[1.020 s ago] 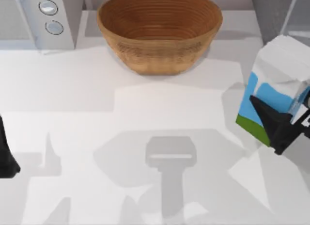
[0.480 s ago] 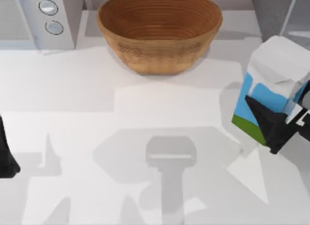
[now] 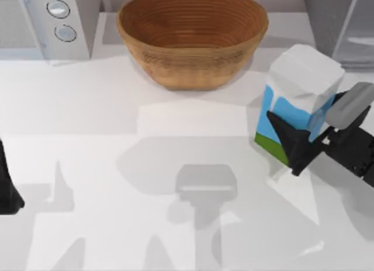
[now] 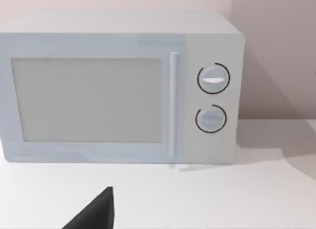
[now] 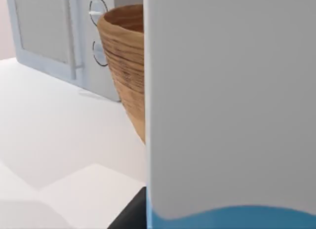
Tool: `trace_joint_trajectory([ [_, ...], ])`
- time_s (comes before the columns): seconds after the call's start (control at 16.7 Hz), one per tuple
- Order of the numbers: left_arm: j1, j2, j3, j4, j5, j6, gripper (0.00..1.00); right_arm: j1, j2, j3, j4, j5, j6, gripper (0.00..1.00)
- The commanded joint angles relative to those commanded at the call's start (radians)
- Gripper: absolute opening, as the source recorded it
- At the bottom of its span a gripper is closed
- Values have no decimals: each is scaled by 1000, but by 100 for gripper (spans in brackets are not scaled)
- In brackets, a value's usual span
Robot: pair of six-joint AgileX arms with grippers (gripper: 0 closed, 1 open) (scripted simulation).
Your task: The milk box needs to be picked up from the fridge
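Top view shows the right gripper [image 3: 301, 143] with its jaws clamped on the milk box [image 3: 295, 101], which hangs tilted above the desk [image 3: 117, 107], out of the fridge [image 3: 327, 14] and just beside the bowl [image 3: 193, 34]. To finish the pickup well, the grip should remain firm on the blue sides, the carton travelling level and wide of the bowl's rim. The left gripper [image 3: 9, 189] sits parked at the desk's left edge, jaw state impossible to judge, facing the microwave [image 4: 118, 86]

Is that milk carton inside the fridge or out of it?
Out: the milk box hangs in the right gripper, apart from the fridge.
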Motion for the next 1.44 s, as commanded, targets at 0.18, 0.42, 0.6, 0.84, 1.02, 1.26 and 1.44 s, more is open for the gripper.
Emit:
trace_joint_trajectory([
  [0.18, 0, 0, 0, 0, 0, 0, 100, 7, 19, 11, 9, 8, 0, 0],
  [0.42, 0, 0, 0, 0, 0, 0, 100, 7, 19, 11, 9, 8, 0, 15],
  [0.6, 0, 0, 0, 0, 0, 0, 100, 7, 19, 11, 9, 8, 0, 38],
  [0.84, 0, 0, 0, 0, 0, 0, 100, 7, 19, 11, 9, 8, 0, 68],
  [1.02, 0, 0, 0, 0, 0, 0, 100, 7, 19, 11, 9, 8, 0, 90],
  [1.26, 0, 0, 0, 0, 0, 0, 100, 7, 19, 11, 9, 8, 0, 100],
  [1.44, 0, 0, 0, 0, 0, 0, 100, 7, 19, 11, 9, 8, 0, 100],
])
